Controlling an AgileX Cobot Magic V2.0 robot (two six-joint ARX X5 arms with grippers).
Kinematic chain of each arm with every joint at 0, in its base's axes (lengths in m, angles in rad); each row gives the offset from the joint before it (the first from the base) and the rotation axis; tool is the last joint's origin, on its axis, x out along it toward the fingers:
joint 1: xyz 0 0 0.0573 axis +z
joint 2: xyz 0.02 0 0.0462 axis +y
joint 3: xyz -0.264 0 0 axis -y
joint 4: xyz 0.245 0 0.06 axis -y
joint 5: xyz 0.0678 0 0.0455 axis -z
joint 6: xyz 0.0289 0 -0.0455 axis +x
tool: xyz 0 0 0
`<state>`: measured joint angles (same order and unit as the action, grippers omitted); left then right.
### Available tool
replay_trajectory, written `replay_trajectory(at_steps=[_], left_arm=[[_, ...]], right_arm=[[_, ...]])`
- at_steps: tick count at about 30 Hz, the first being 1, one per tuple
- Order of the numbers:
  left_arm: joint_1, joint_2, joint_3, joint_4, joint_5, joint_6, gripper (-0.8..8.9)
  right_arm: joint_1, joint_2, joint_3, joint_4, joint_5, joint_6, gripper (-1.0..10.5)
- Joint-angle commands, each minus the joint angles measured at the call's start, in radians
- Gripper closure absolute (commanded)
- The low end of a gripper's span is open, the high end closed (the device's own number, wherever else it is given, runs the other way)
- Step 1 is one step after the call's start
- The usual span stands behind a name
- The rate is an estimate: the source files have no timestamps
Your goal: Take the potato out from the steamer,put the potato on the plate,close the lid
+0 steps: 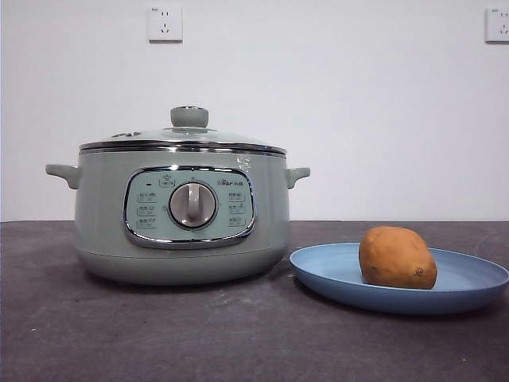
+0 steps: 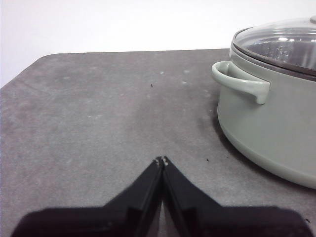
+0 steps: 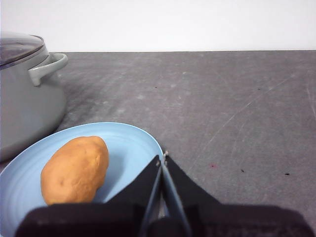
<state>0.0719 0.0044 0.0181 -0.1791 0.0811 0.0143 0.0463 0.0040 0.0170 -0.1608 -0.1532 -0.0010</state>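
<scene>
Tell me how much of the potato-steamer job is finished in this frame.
All steps look done: the potato lies on the plate, and the lid sits closed on the steamer. Nothing is in hand; left gripper and right gripper are shut, empty.

The steamer (image 1: 181, 219) has a smooth, pale green shell with a soft satin sheen, and its panel is framed in bright chrome around a brushed silver dial (image 1: 192, 204). The lid (image 1: 184, 135) is clear glass with a polished metal rim (its knob looks like the same matt green plastic). The plate (image 1: 469, 280) is smooth, matt blue, plastic-looking. The potato (image 1: 396, 257) has dull, finely rough orange-brown skin. The desk (image 2: 98, 113) is dark grey, matt, mottled and lightly scratched. Both tools, left (image 2: 162, 161) and right (image 3: 162, 157), are matt black.
</scene>
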Motion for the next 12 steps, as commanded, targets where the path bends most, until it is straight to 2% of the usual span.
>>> replay_trajectory(at_steps=[1, 12], left_arm=[[0.003, -0.001, -0.015, -0.001, -0.003, -0.008, 8.17], [0.003, -0.001, -0.015, -0.001, -0.003, -0.008, 8.17]], right_arm=[[0.002, -0.003, -0.010, -0.008, 0.001, 0.035, 9.5], [0.002, -0.003, -0.010, -0.007, 0.003, 0.034, 9.5]])
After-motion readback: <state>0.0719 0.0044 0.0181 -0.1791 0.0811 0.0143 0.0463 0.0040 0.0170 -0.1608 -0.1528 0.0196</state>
